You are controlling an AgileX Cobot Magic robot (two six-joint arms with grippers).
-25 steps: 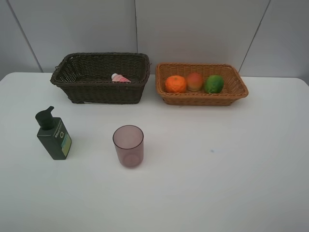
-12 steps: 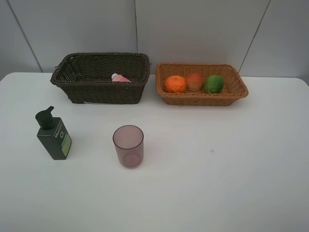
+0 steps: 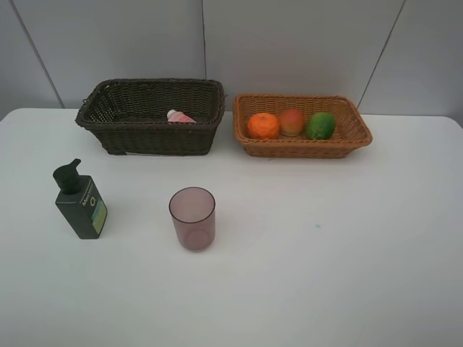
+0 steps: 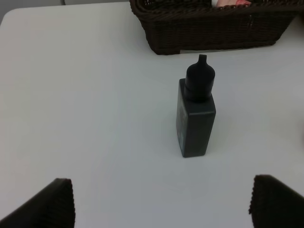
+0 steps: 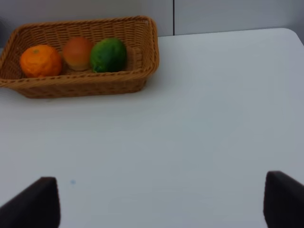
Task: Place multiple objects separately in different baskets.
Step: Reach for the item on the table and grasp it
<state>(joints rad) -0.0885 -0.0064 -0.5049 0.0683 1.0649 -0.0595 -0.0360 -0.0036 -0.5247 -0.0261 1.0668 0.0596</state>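
Left wrist view: the left gripper (image 4: 161,204) has its fingers spread wide, holding nothing. The right gripper (image 5: 159,202) is wide too, and holds nothing. On the white table (image 3: 325,253), the see-through mauve cup (image 3: 192,218) stands upright. The dark green pump bottle (image 3: 82,204) stands apart on its left. Farther back sit two baskets side by side. The dark brown basket (image 3: 148,137) holds what looks like a small pink bottle (image 3: 179,116), partly hidden. The tan basket (image 3: 304,149) holds a tangerine (image 3: 262,126), a peach (image 3: 291,121) and a green lime-like fruit (image 3: 320,126) in a row.
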